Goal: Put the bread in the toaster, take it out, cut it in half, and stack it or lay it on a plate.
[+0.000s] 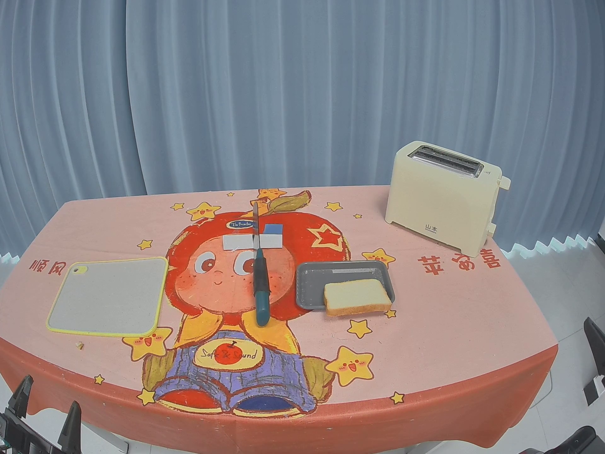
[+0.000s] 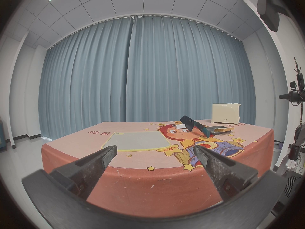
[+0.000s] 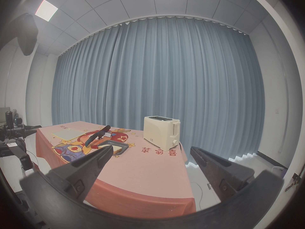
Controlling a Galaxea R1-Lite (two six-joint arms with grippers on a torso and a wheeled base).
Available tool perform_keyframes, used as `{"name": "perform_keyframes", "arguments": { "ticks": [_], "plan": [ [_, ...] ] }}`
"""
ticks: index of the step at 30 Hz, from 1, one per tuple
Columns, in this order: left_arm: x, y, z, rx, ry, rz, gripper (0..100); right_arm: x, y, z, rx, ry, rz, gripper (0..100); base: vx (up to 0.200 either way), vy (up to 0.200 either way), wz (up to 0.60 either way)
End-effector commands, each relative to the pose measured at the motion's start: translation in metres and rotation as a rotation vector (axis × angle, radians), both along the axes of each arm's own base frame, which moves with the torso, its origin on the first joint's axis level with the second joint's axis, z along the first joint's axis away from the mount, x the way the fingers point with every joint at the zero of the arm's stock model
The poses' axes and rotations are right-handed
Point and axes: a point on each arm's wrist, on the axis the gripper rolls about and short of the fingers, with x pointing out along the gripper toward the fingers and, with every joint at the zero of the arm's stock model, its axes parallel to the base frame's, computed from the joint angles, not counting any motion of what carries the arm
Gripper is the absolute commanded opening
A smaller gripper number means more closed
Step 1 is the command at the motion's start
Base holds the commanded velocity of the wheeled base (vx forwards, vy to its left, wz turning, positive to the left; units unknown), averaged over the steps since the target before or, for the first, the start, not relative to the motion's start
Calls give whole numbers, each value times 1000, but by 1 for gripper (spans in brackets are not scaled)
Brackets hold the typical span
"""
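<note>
A slice of bread (image 1: 357, 296) leans on the near edge of a small grey tray (image 1: 313, 282) at the middle of the table; the bread (image 2: 224, 129) and tray (image 3: 123, 146) also show in the wrist views. The cream toaster (image 1: 443, 195) stands at the back right, slots up and nothing in them, also as toaster (image 3: 161, 132) and toaster (image 2: 225, 113). A knife (image 1: 260, 282) with a teal handle rests on a white holder, blade pointing away. My left gripper (image 2: 155, 153) hangs open below the table's front left edge. My right gripper (image 3: 152, 155) is open off the table's right side.
A grey cutting board (image 1: 109, 296) with a yellow-green rim lies at the left of the table. The table wears a pink cartoon cloth (image 1: 441, 335). A blue curtain hangs close behind the table. Bare cloth lies between tray and toaster.
</note>
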Motion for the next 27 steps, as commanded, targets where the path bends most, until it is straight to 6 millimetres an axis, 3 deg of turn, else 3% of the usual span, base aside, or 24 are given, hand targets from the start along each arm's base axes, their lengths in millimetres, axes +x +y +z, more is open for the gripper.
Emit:
{"name": "perform_keyframes", "arguments": {
  "ticks": [1, 5, 22, 27],
  "plan": [
    [1, 0, -5, 0, 12, 1, 100, 15, 0, 7, -2, 54, 1, 100, 0, 0, 0],
    [1, 0, -5, 0, 12, 1, 100, 24, 0, 25, -1, 45, -1, 100, 0, 0, 0],
    [1, 0, -5, 0, 12, 1, 100, 68, 4, 63, -54, 71, 43, 100, 0, 0, 0],
    [1, 0, -5, 0, 12, 1, 100, 80, 9, 56, -49, 132, 78, 100, 0, 0, 0]
  ]
}}
